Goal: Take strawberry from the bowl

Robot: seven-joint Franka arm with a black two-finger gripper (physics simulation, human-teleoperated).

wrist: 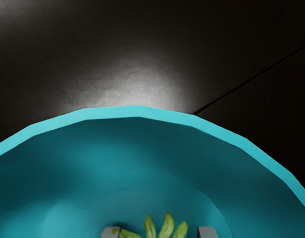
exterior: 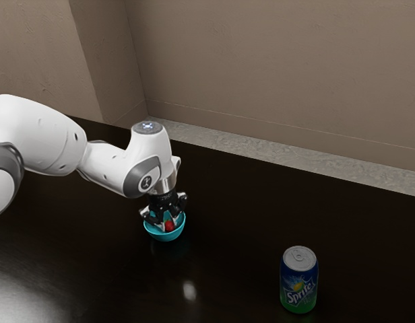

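Note:
My gripper (exterior: pixel 165 219) reaches down into the teal bowl (exterior: pixel 165 235), its fingers apart on either side of the red strawberry (exterior: pixel 170 227). In the wrist view, the bowl (wrist: pixel 137 112) curves around the strawberry's green leaves (wrist: pixel 166 227). Both grey fingertips of the gripper (wrist: pixel 160 233) flank these leaves; one is close to a leaf, while a gap separates the other from them. The strawberry's red body is not visible from the hand.
A Sprite can (exterior: pixel 299 279) stands upright on the dark table (exterior: pixel 228 229), toward the exterior view's right and well apart from the bowl. Behind the table is a brown wall (exterior: pixel 275 74).

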